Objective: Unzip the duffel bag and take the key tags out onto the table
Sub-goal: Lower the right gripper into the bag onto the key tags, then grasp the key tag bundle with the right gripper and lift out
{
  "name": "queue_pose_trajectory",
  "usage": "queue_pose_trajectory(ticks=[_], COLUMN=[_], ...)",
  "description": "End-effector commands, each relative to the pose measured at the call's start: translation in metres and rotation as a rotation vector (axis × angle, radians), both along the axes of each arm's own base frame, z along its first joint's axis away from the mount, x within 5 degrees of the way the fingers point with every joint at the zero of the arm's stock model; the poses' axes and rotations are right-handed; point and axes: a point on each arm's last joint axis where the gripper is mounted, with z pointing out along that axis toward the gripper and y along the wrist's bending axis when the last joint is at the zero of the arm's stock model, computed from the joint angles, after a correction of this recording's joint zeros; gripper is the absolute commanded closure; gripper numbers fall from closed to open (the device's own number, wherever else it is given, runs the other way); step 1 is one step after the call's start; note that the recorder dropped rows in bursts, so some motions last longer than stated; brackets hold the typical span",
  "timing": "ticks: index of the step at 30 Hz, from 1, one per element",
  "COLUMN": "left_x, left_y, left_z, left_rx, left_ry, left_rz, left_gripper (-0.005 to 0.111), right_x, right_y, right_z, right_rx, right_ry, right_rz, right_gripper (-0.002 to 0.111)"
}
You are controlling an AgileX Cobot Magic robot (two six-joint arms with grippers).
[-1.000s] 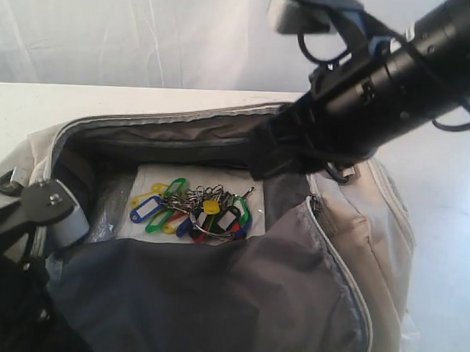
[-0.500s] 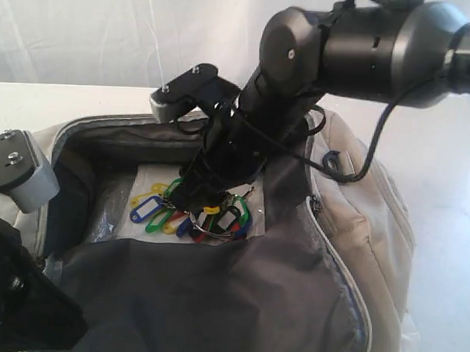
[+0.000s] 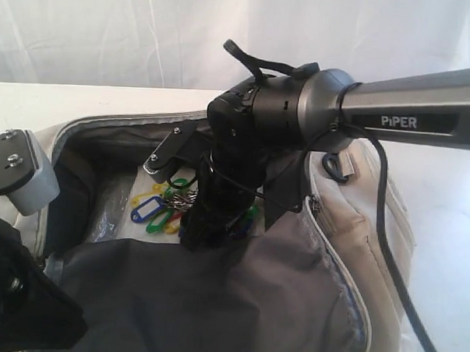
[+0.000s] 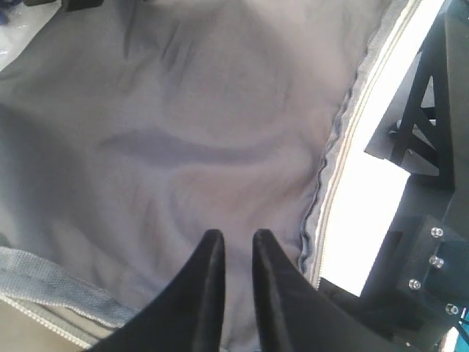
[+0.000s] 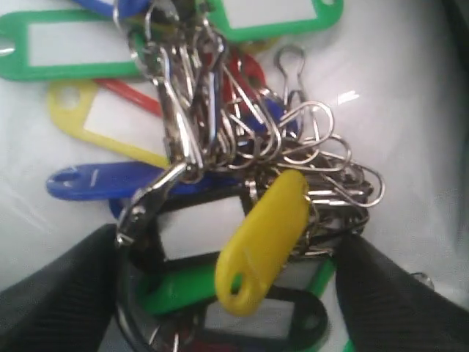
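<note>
My right tool (image 5: 227,290) is down inside the unzipped duffel bag (image 3: 357,228), jaws spread wide with one finger on either side of the key tags (image 5: 220,132) and nothing gripped. The tags lie in a bunch on the pale bag floor, not on the counter (image 3: 66,102). My left tool (image 4: 236,271) hangs over the dark grey lining (image 4: 183,147), fingers almost together, and I cannot tell whether they pinch fabric; the only legible writing is the PiPER lettering (image 3: 401,121), white on my right arm.

duffel bag (image 3: 357,244): beige, unzipped, on table (image 3: 35,105) | key tags (image 5: 212,169): multi-col bunch, in bag btm
</note>
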Motion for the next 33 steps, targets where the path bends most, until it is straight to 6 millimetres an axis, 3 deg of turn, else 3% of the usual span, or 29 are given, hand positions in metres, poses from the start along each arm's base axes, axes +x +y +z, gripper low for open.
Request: queue_pose_trajectory(ticks=[1,5,6,9,18,22,28,33], left_x=[-0.002,-0.001,-0.001,-0.001,-0.001,-0.001,-0.001,-0.001], left_y=[0.0,0.0,0.0,0.0,0.0,0.0,0.0,0.0], left_z=[0.002,0.002,0.002,0.002,0.002,0.002,0.002,0.002], left_rx=[-0.007,-0.007,-0.007,-0.008,-0.008,-0.008,-0.008,-0.008], left_ry=[-0.002,-0.02,-0.02,-0.021,-0.021,-0.021,-0.021,-0.021], left_rz=[-0.009,-0.017,-0.017,-0.016,-0.016,-0.016,-0.016,-0.016], left_gripper=[0.086,0.086,0.086,0.086,0.086,0.086,0.086,0.086], right_x=[0.0,0.001,0.001,0.002,-0.005,-0.009,-0.011,-0.021], right_y=[-0.003,-0.003,-0.002,0.0,0.003,0.0,-0.001,-0.008], right_z=[-0.008,0.007,0.009,0.021,0.085,0.098,0.103,0.135], right_rx=[-0.044,-0.049,-0.044,-0.01,0.133,0.154,0.161,0.221], right_ry=[0.028,0.038,0.035,0.028,-0.037,-0.061,-0.07,-0.151], right_rz=[-0.011,-0.025,-0.028,-0.042,-0.05,-0.05,-0.049,-0.044], right_gripper=[0.05,0.104,0.108,0.108,0.108,0.108,0.108,0.108])
